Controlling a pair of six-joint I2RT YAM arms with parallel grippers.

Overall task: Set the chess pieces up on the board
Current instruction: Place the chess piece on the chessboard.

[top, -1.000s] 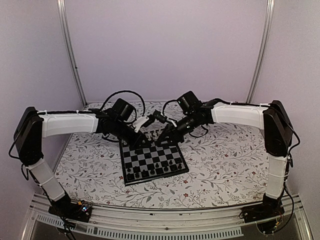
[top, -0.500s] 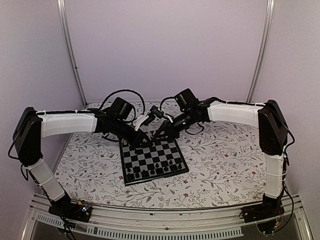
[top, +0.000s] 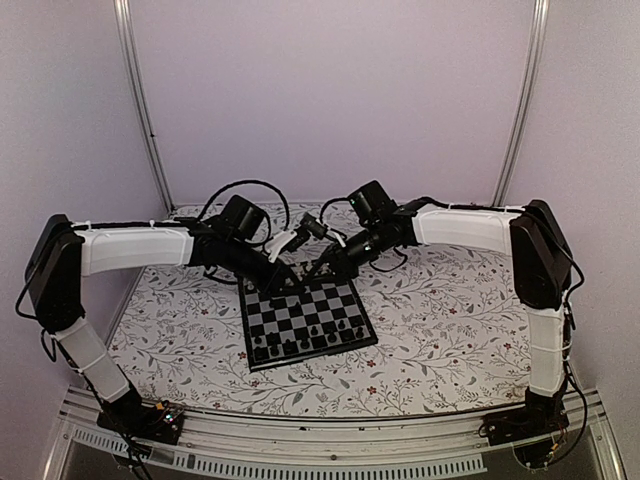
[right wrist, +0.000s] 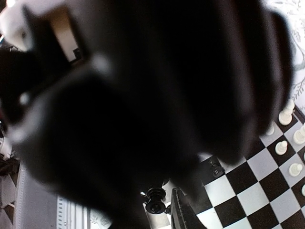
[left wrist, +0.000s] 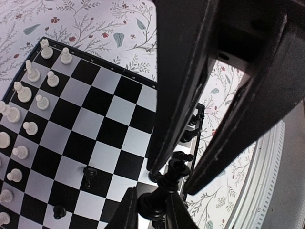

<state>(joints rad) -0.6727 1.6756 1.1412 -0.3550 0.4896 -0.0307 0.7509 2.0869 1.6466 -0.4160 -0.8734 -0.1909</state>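
Board (top: 312, 356) lies mid-way across the floral table (top: 450, 330), between the two arms; it has not shifted over the last second. White pieces (left wrist: 29, 127) are lined up in two rows along one edge. The black side is unfinished: a couple of black pawns (left wrist: 89, 175) stand on mid-board squares, and other dark pieces cluster at the edge by the grippers

Change: in the top view the right gripper (top: 320, 272) has shifted only slightly at the far edge of the board. It now sits just beside the left gripper (left wrist: 172, 180), nearly touching. The left arm has hardly moved

Left gripper: jaws drawn in on a black piece (left wrist: 177, 167), a tall crowned type, nipped between the tips at the board's edge

Two slim fingertips (left wrist: 127, 211) flank the dark base. Which gripper they belong to: cannot tell. The right wrist view is mostly blocked by a blurred dark mass, so whether the right jaws are apart or clamped cannot be told

Reading: this looks like a pass between arms, or a joint correction of one black piece, rather than a fresh pick. The black rows are still to be filled

Risk: two claws are crowded over one patch of the board, and standing pieces close by could be tipped
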